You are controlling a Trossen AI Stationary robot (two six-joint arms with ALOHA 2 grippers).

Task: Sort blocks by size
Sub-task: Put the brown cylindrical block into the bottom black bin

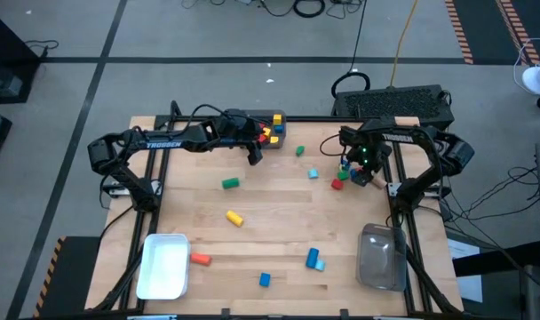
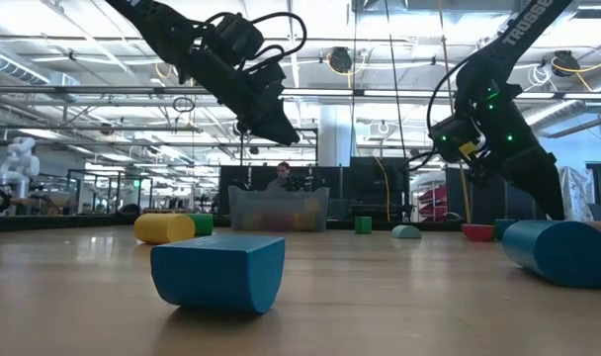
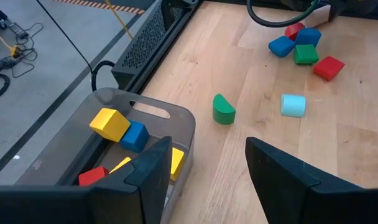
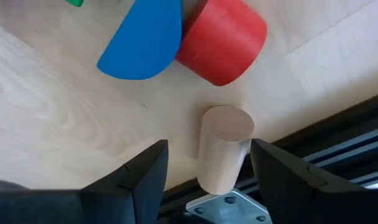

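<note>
My left gripper [image 1: 255, 158] is open and empty, just above the near rim of the grey bin [image 3: 145, 112]. The bin holds yellow [image 3: 109, 123], blue [image 3: 134, 135] and red [image 3: 92, 176] blocks. My right gripper [image 1: 361, 175] is open and low at the far right, over a cluster of blue [image 4: 142, 40], red [image 4: 221, 38] and green [image 1: 346, 174] blocks. Its fingers stand on either side of a pale wooden cylinder [image 4: 223, 149] lying at the table's edge. A green half-round [image 3: 224, 110] and a cyan block [image 3: 293, 104] lie between the arms. My right gripper's open fingers point down on either side of the pale cylinder's round side [image 4: 242, 146]. One finger [image 4: 273, 168] shows right against it, but I cannot tell whether it touches. The cylinder lies on the table.
A white tray [image 1: 163, 265] sits near left and a clear bin [image 1: 381, 258] near right. Loose blocks lie mid-table: green [image 1: 230, 183], yellow [image 1: 234, 218], orange [image 1: 200, 260], blue [image 1: 265, 279] and blue with cyan [image 1: 314, 259]. The table's metal frame [image 4: 226, 205] runs beside the cylinder.
</note>
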